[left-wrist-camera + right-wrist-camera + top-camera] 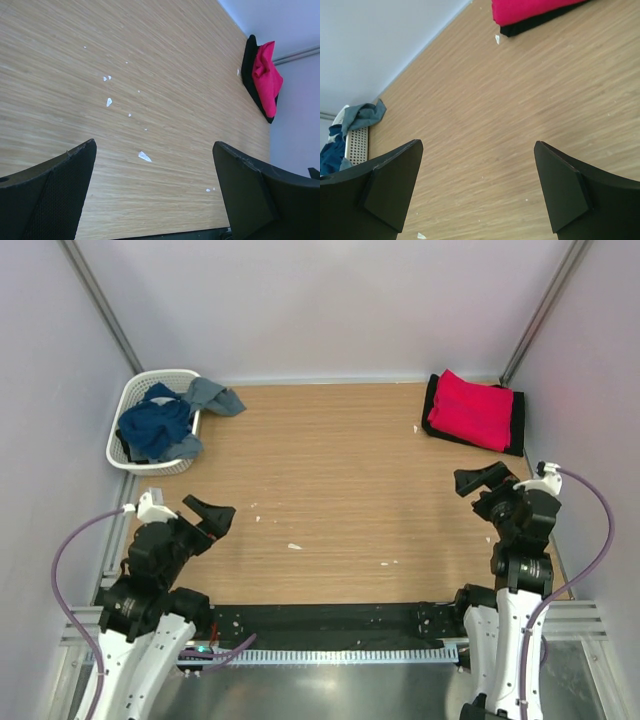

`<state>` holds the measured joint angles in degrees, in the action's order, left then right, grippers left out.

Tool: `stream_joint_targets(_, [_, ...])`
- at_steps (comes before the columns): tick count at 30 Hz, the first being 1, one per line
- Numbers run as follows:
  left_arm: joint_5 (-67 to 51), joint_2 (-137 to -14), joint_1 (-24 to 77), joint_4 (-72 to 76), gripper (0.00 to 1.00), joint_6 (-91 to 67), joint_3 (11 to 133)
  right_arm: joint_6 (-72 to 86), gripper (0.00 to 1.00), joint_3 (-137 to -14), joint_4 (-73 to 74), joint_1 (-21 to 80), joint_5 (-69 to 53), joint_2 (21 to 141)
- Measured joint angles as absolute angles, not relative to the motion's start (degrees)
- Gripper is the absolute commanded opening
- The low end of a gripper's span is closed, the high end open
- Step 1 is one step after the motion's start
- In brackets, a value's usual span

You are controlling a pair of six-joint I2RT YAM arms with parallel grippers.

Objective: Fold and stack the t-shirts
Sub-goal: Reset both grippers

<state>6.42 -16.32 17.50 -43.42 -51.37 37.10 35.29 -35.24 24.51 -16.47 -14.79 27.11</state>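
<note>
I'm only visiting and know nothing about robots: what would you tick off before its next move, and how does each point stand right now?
1. Left claw open, empty: ok.
2. Right claw open, empty: ok.
3. Red shirt folded, lying on the black shirt: ok.
4. Black shirt folded neatly: cannot tell, mostly covered.
5. Nothing left to fold: not ok, crumpled blue clothes sit in the basket.

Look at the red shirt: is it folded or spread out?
Folded. The red t-shirt lies as a compact pad with no sleeves showing, stacked on the black t-shirt at the table's far right corner.
</note>
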Motion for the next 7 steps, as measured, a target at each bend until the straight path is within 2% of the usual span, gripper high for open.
stream_joint_targets(7, [6.74,-10.24,17.50,-44.91,1.00,-53.54,35.03,34.63,1.00,-34.81,29.56,-16.47,-14.13,26.89])
